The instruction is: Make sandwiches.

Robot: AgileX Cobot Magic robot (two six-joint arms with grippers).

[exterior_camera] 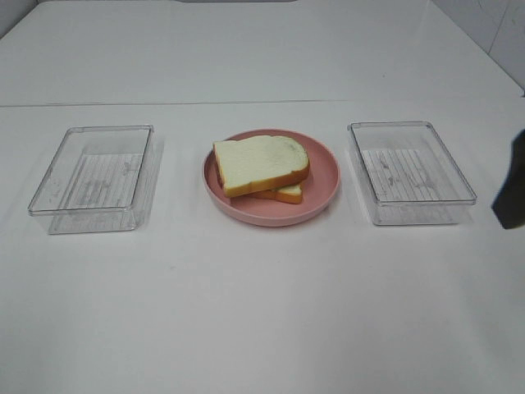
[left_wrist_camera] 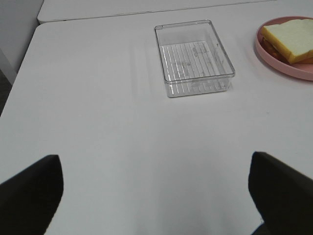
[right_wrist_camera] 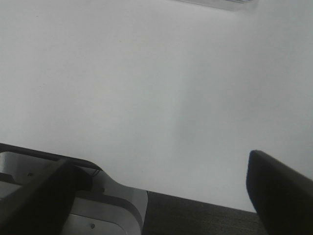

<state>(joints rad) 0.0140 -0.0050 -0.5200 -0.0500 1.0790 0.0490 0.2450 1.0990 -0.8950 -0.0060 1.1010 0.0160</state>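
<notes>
The sandwich (exterior_camera: pixel 261 162) lies on a pink round plate (exterior_camera: pixel 324 176) at the middle of the table: a white bread slice with an orange-brown crust rests skewed on a lower slice (exterior_camera: pixel 289 194). What lies between them is hidden. The left wrist view catches the sandwich (left_wrist_camera: pixel 292 40) and plate (left_wrist_camera: pixel 274 61) at its edge. My left gripper (left_wrist_camera: pixel 156 196) is open over bare table, far from the plate, with nothing between its dark fingertips (left_wrist_camera: pixel 29 191). My right gripper (right_wrist_camera: pixel 156 196) is also open and empty, near the table's edge.
A clear plastic tray (exterior_camera: pixel 94 176) stands left of the plate and another clear tray (exterior_camera: pixel 410 171) right of it; both look empty. A dark part of my right arm (exterior_camera: pixel 510 193) shows at the right edge. A grey-white fixture (right_wrist_camera: pixel 98 210) sits beyond the table edge.
</notes>
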